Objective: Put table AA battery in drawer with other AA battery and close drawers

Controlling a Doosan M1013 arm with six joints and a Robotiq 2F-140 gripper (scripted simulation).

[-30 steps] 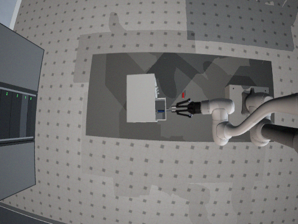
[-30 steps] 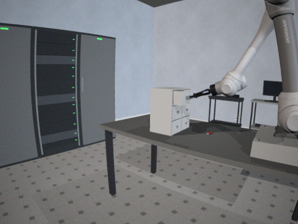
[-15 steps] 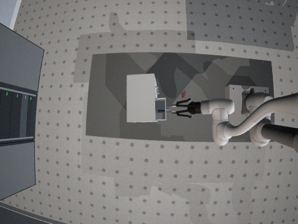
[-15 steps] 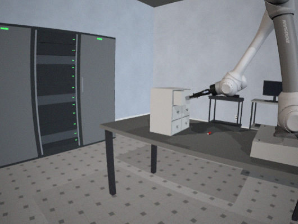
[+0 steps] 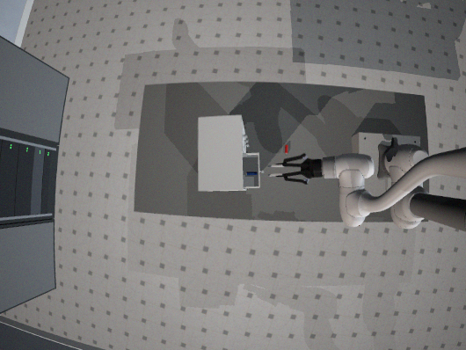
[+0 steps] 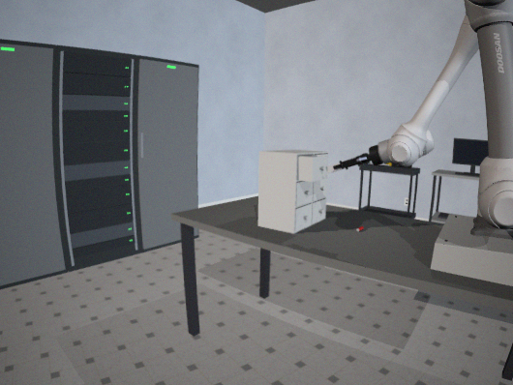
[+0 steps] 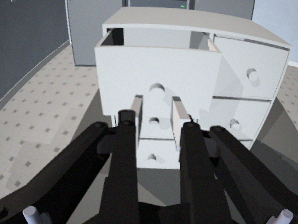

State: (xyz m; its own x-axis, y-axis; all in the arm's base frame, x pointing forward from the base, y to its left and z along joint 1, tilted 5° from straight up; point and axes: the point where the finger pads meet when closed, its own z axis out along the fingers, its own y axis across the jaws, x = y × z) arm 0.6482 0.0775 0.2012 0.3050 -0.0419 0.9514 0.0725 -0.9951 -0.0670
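Note:
The white chest [image 5: 220,153] stands on the dark table, with small drawers on its front. One top drawer [image 5: 251,171] is pulled a short way out; a small blue thing [image 5: 251,174] lies in it. It also shows in the side view [image 6: 310,166] and in the wrist view [image 7: 156,72]. The red AA battery [image 5: 287,149] lies on the table beside the arm and shows in the side view [image 6: 360,229] too. My gripper [image 5: 273,171] hangs level in front of the open drawer, a little back from its knob [image 7: 157,88]. Its fingers stand slightly apart with nothing between them.
The arm's base block [image 5: 387,151] sits at the table's right end. The other drawers [image 7: 246,76] look pushed in. A dark server cabinet [image 6: 97,155] stands off the table to the left. A small table and a desk with a monitor [image 6: 469,152] stand by the far wall.

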